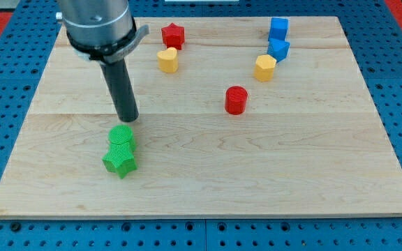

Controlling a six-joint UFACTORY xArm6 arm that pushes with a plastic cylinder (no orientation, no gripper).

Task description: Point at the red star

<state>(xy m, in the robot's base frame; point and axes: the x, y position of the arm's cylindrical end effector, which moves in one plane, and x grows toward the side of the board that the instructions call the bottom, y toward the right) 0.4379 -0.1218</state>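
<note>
No pincer here: only a straight dark rod, nothing to open or close, nothing held. My tip [128, 119] down on the wooden board [313, 160], left of centre. Just near of the tip, almost touching, a green cylinder [121, 137]; pressed against that cylinder's near side, a green star [119, 161].

Red star [173, 34] well apart from the tip, at the far edge of the board, a little to the right of the rod's grey metal housing [100, 24]. Just near of the red star, close beside it, a yellow heart-shaped block [167, 60].

Red cylinder [236, 100] standing alone around the middle of the board, to the right of the tip and clear of every other block.

Far right, a cluster of three: a blue block [278, 28] at the far edge, exact shape hard to make out; a second blue block [278, 49] just near of it, close or touching; a yellow block [264, 67], many-sided, just near and slightly left of the second blue one.

Around the board, a blue perforated table surface [5, 139]. Red patches in the far corners of the view, left and right.
</note>
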